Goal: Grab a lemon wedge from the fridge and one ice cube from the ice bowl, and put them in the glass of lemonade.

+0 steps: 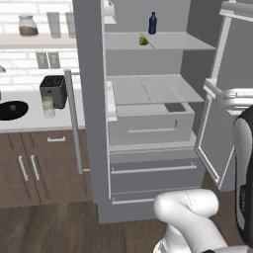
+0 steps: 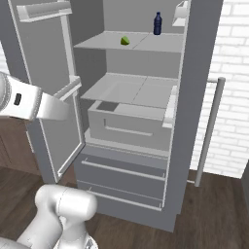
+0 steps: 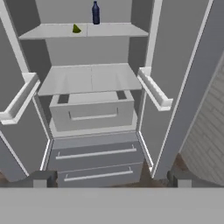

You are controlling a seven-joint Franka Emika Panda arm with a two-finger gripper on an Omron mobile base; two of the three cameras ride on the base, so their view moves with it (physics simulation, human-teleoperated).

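Gripper fingers are standing wide apart, holding nothing — facing the open fridge, lemon wedge sitting on its upper shelf.

Fridge shelf w/ lemon wedge & blue bottle.

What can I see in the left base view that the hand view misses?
Left base view alone: the counter with the black ice bowl, the glass of lemonade and a toaster. Hand view alone: the open gripper facing the fridge. Shared: the open fridge, the lemon wedge and a blue bottle on its top shelf.
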